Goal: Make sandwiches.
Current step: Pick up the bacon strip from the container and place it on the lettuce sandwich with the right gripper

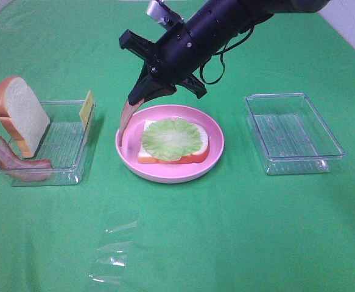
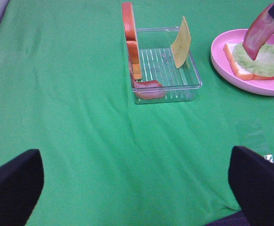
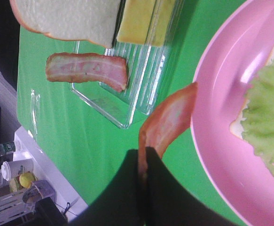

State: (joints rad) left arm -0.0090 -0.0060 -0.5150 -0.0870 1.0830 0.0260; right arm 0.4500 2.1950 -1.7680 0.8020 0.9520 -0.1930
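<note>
**A:** How far along is the sandwich?

**B:** The base is down. One white bread slice with orange-brown crust (image 1: 165, 157) lies flat on the round pink plate (image 1: 217, 155), with the ruffled pale-green lettuce leaf (image 1: 174, 138) on top.

**A:** And the bacon?

**B:** One reddish-brown bacon strip (image 1: 126, 118) hangs clamped in the right gripper (image 1: 139, 94). Its lower tip is beside the plate's rim, not yet on the lettuce. I judge that this strip, the second bacon strip (image 1: 16, 164), the thin yellow cheese square (image 1: 87, 109) and the second bread slice (image 1: 22, 115) are all left to place. The last three are at the clear plastic tray (image 1: 67, 176).

**A:** Anything unclear?

**B:** I can't tell whether the tip touches the rim. The left gripper (image 2: 134, 155) shows only two dark fingertips, spread wide over the green cloth (image 2: 80, 141) and holding nothing.
</note>
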